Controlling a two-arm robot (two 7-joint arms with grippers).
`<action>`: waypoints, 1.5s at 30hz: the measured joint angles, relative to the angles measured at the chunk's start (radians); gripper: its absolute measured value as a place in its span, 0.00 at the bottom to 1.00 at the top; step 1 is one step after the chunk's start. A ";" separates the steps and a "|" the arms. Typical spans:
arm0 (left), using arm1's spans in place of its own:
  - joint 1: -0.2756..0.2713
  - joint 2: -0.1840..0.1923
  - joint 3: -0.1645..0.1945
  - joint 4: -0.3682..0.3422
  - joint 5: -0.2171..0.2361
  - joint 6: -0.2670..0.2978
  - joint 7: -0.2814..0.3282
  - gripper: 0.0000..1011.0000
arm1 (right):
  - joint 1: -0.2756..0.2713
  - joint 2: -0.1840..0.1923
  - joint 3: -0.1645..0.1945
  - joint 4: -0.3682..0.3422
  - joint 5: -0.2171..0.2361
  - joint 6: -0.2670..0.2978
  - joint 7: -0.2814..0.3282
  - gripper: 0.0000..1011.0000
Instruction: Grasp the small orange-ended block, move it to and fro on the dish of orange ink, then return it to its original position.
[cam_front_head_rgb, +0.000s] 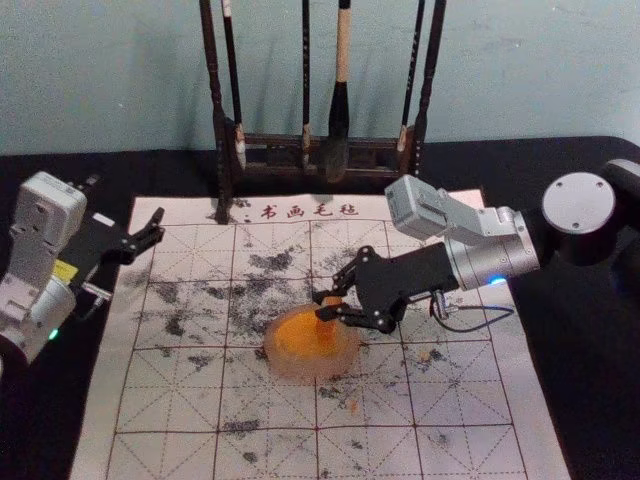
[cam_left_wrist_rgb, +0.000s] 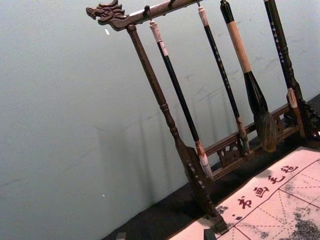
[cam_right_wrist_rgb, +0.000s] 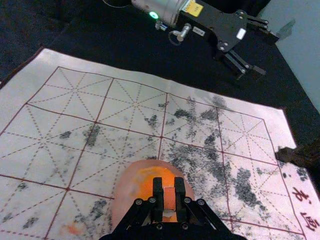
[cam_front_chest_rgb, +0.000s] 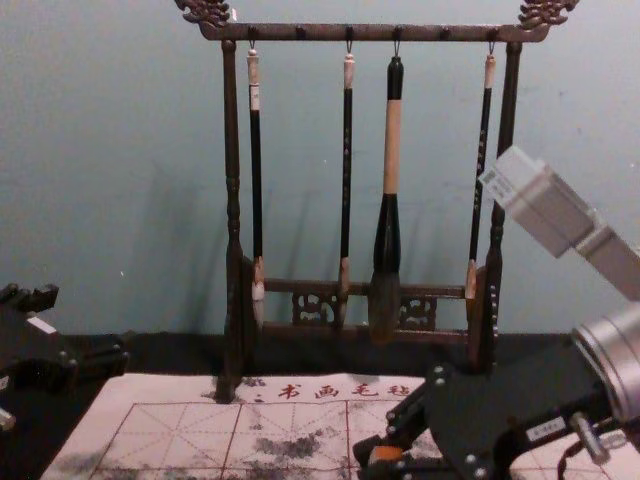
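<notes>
My right gripper (cam_front_head_rgb: 328, 308) holds the small orange block (cam_front_head_rgb: 328, 311) over the right part of the orange ink in the round dish (cam_front_head_rgb: 312, 373). In the right wrist view, my right gripper (cam_right_wrist_rgb: 170, 196) is shut on the block (cam_right_wrist_rgb: 169, 198), with the pinkish dish (cam_right_wrist_rgb: 121, 202) beneath; whether the block's lower end touches the ink is hard to tell. The chest view has the right gripper (cam_front_chest_rgb: 372, 456) at the lower right, the block (cam_front_chest_rgb: 386, 453) between its fingers. My left gripper (cam_front_head_rgb: 150, 236) stays parked, open, at the mat's left edge.
A dark wooden rack (cam_front_chest_rgb: 232, 220) with several hanging brushes stands behind the mat (cam_front_head_rgb: 170, 400). The mat has grid lines, black smudges and a few orange spots near the dish. Black cloth (cam_front_head_rgb: 580, 340) lies around it.
</notes>
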 joint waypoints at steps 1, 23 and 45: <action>0.000 0.000 0.000 0.000 0.000 0.000 0.000 0.99 | -0.002 0.004 0.000 -0.006 0.001 0.001 0.001 0.13; 0.000 0.000 0.000 0.000 0.000 0.000 0.000 0.99 | -0.032 0.037 -0.023 -0.090 0.029 0.003 0.027 0.13; 0.000 0.000 0.000 0.000 0.000 0.000 0.000 0.99 | 0.005 -0.043 -0.036 0.014 0.032 -0.030 0.027 0.13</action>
